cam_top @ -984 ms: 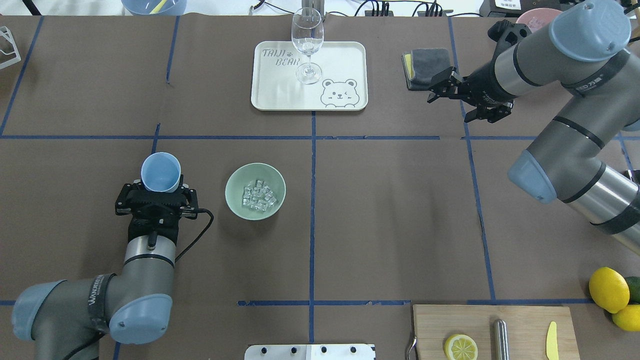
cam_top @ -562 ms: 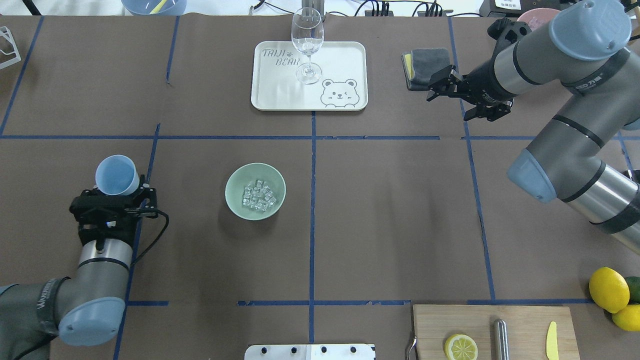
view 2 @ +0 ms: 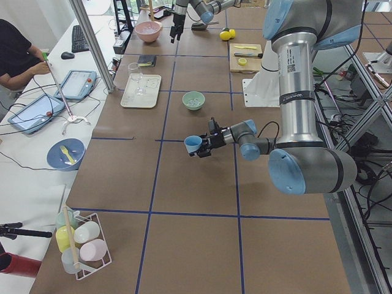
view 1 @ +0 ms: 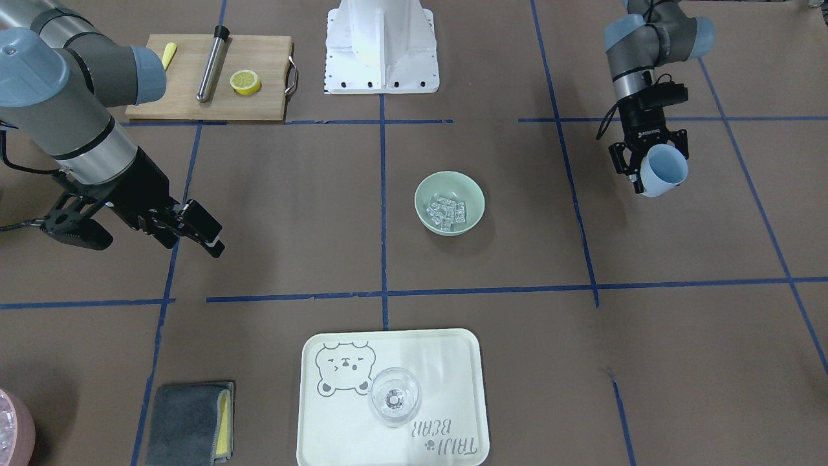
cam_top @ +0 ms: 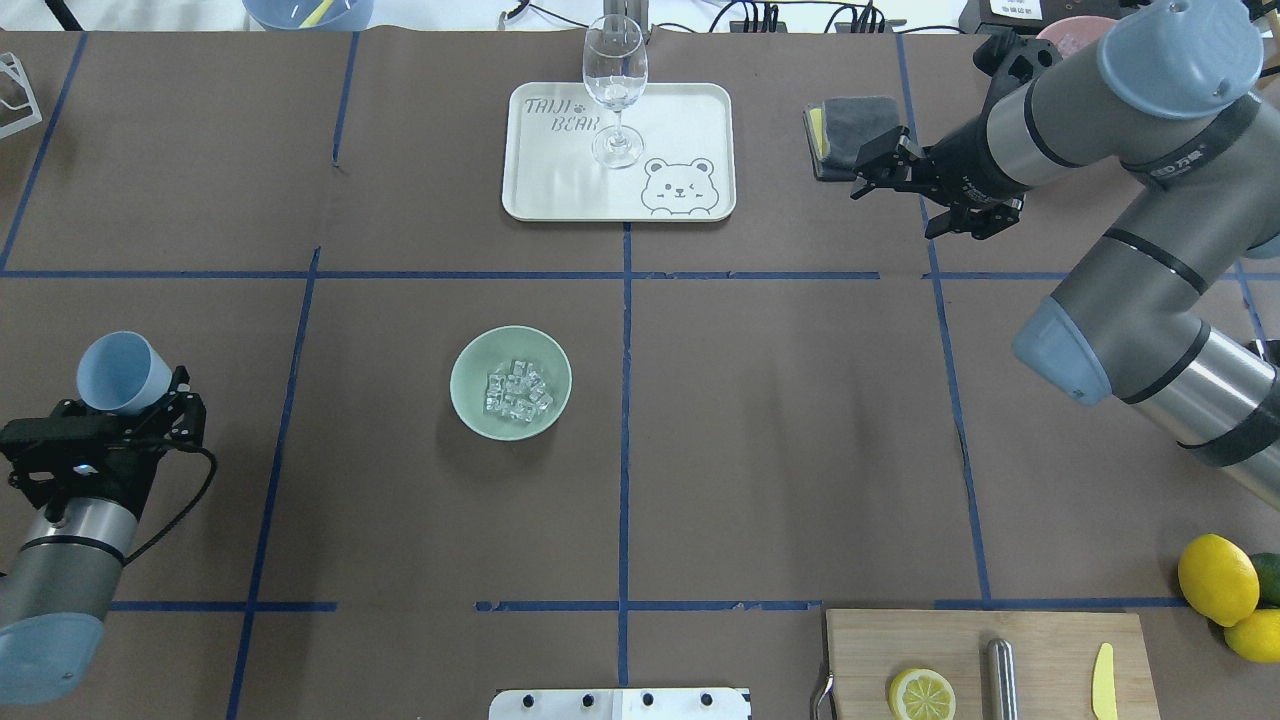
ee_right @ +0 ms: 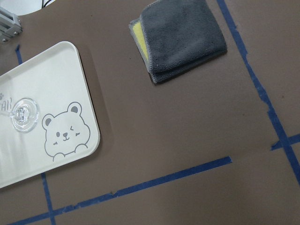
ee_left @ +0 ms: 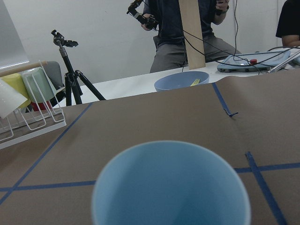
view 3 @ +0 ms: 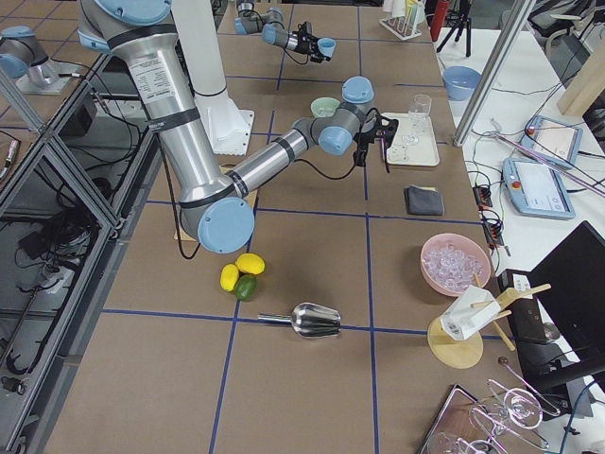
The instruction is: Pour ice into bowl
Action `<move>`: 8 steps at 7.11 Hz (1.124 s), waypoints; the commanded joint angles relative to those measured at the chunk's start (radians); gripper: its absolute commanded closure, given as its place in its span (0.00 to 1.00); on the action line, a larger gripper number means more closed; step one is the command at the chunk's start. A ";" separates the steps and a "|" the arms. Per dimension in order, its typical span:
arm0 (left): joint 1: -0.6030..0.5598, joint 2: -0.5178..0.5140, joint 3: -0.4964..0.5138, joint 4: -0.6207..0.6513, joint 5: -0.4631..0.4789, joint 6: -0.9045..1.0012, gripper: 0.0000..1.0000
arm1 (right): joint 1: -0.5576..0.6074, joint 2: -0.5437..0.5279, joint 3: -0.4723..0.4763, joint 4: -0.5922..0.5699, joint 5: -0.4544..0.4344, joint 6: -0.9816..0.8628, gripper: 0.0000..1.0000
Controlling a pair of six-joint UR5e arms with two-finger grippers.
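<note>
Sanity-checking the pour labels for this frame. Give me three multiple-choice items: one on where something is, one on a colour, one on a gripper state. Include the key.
1. Where is the ice?
A) on the tray
B) in the mint-green bowl
C) in the wine glass

2. What colour is the cup at the left gripper?
A) light blue
B) pink
C) yellow

3. The left gripper is:
A) open and empty
B) shut on the wine glass
C) shut on the cup

Key:
1 B: the clear cubes lie piled inside the bowl.
2 A: the cup reads light blue in the overhead and left wrist views.
3 C: its fingers clamp the cup's sides.
</note>
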 commanded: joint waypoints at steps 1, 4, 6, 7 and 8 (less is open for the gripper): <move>0.006 -0.017 0.202 -0.189 0.079 0.088 1.00 | -0.001 0.001 0.014 -0.003 -0.001 0.000 0.00; 0.009 -0.050 0.223 -0.275 0.081 0.087 1.00 | -0.001 -0.001 0.028 -0.008 0.000 0.000 0.00; 0.007 -0.073 0.232 -0.275 0.076 0.084 1.00 | -0.002 0.001 0.025 -0.008 0.000 0.000 0.00; 0.006 -0.071 0.234 -0.278 0.073 0.082 1.00 | -0.004 0.001 0.025 -0.008 0.000 0.000 0.00; 0.004 -0.059 0.241 -0.331 0.069 0.084 1.00 | -0.004 0.002 0.026 -0.008 0.000 0.000 0.00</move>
